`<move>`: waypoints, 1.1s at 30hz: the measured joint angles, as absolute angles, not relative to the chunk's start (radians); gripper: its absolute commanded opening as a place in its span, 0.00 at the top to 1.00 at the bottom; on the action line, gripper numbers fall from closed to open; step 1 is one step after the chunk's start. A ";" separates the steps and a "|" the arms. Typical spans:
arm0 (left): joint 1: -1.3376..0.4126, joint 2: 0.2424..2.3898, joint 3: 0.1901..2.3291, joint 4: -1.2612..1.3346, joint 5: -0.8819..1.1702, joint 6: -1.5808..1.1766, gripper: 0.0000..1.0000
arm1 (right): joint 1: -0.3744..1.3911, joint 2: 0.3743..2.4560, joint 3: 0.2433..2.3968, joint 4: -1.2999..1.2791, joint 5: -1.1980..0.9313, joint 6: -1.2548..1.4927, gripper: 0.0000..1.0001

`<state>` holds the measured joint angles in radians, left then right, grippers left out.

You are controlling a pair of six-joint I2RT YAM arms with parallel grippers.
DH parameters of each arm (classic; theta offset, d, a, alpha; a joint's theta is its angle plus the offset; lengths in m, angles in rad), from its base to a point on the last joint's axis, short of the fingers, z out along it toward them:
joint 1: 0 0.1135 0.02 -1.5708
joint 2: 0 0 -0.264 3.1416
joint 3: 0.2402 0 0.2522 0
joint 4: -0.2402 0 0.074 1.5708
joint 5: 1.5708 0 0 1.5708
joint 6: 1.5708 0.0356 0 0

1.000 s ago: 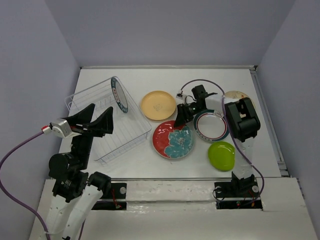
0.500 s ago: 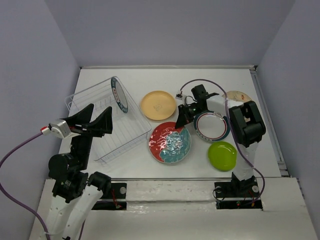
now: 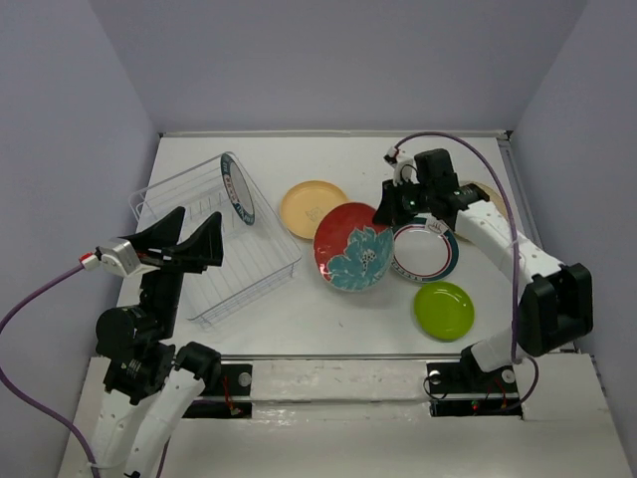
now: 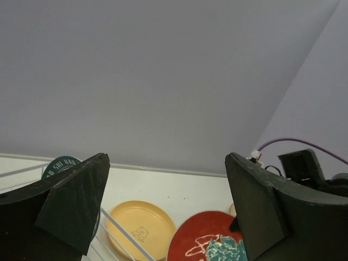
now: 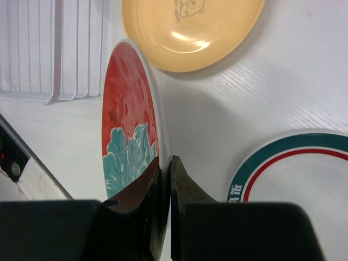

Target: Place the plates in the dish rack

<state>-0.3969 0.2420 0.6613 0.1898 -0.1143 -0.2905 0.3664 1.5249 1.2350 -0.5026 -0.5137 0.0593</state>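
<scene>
My right gripper (image 3: 384, 215) (image 5: 165, 163) is shut on the rim of the red plate with the teal flower (image 3: 350, 246) (image 5: 128, 130) (image 4: 202, 242). It holds that plate tilted up on edge above the table, between the dish rack (image 3: 214, 249) (image 5: 49, 49) and the other plates. One white plate with a teal rim (image 3: 237, 187) (image 4: 61, 163) stands in the rack. The orange-yellow plate (image 3: 304, 207) (image 5: 190, 24) (image 4: 140, 228), a second teal-rimmed plate (image 3: 433, 254) (image 5: 299, 168) and the lime green plate (image 3: 444, 310) lie flat. My left gripper (image 3: 199, 223) (image 4: 166, 163) hangs open over the rack's near side, holding nothing.
A beige plate (image 3: 489, 193) peeks out behind the right forearm near the table's right edge. The purple cable (image 3: 468, 149) loops over the right arm. Grey walls close in the table on three sides.
The right gripper closed on the red plate's rim, lifted it off the table and tipped it up on edge, moving back and over the orange-yellow plate's edge. The left arm stayed still.
</scene>
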 measured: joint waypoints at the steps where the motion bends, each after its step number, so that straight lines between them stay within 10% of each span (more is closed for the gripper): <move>1: -0.397 0.242 0.661 0.190 -0.116 -0.289 0.01 | 0.366 1.505 1.235 -0.503 -0.494 0.070 0.93; 16: -0.377 0.194 0.688 0.176 -0.152 -0.278 0.01 | 0.630 1.484 1.665 -0.501 -0.103 0.274 0.93; 33: -0.386 0.080 0.693 0.222 -0.234 -0.251 0.01 | 0.943 2.205 2.251 -0.340 0.391 0.302 0.93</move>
